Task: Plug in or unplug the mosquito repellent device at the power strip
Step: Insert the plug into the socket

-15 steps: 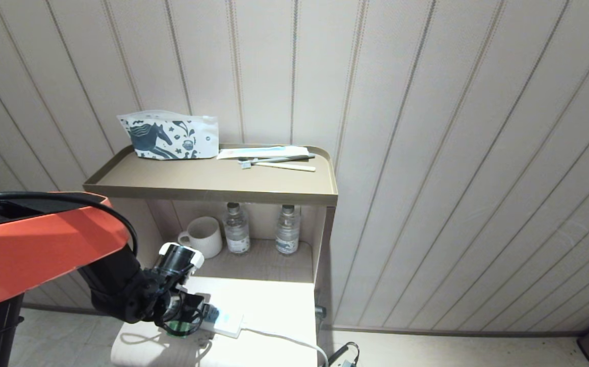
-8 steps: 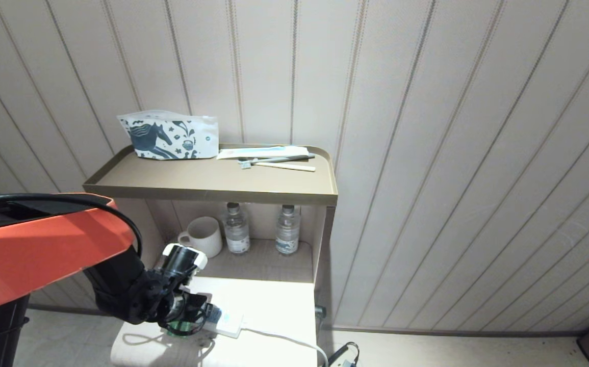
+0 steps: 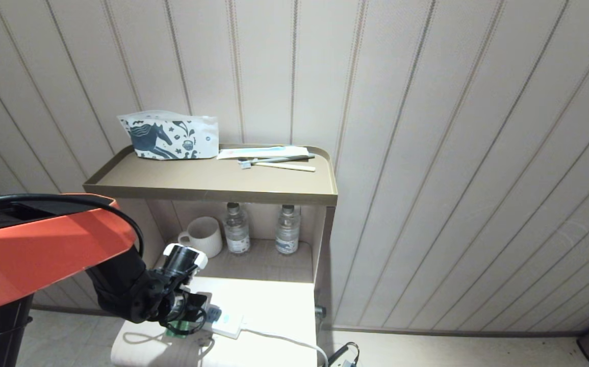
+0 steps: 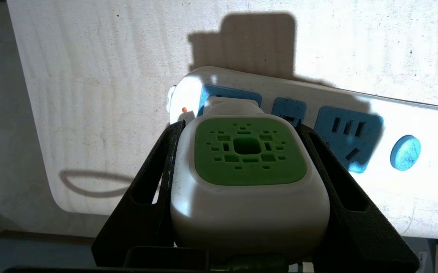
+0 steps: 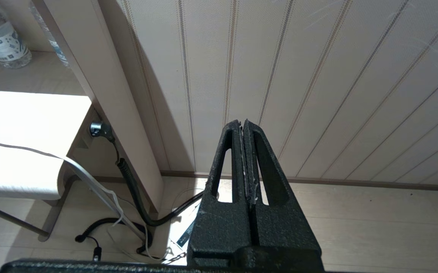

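Now that its fingers have drawn in from wide apart, the left pincer (image 4: pixel 247 167) is clamping the mosquito repellent device (image 4: pixel 247 178), which is sitting plugged into the power strip (image 4: pixel 355 125) on the table (image 4: pixel 90 94), likely ready for unplugging; the right pincer (image 5: pixel 244 129) is hanging pressed together, parked.

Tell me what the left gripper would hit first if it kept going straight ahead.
Probably the power strip: the left gripper, jaws around the mosquito repellent device, points right at its end socket.
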`<state>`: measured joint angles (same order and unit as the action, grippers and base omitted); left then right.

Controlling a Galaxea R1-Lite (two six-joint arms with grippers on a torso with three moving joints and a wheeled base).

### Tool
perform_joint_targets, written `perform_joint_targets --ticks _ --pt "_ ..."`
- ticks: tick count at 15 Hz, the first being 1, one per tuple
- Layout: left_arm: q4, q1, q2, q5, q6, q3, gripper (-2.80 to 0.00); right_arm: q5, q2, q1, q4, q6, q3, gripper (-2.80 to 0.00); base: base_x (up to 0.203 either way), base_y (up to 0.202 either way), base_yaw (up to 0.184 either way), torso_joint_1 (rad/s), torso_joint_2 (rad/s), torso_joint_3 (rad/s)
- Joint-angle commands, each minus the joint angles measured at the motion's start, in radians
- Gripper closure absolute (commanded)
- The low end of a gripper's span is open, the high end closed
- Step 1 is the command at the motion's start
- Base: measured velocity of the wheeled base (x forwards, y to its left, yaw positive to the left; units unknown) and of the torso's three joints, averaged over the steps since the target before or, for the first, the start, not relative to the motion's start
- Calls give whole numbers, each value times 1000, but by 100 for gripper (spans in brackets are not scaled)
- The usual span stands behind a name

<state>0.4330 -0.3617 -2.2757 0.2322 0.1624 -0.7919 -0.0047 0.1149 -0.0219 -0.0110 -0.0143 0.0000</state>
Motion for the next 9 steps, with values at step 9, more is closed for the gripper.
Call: perform_joint_targets --ticks 9 --pt "-248 55 -132 130 2 -249 0 0 2 0 0 0 0 0 0 0 0 0 0 0"
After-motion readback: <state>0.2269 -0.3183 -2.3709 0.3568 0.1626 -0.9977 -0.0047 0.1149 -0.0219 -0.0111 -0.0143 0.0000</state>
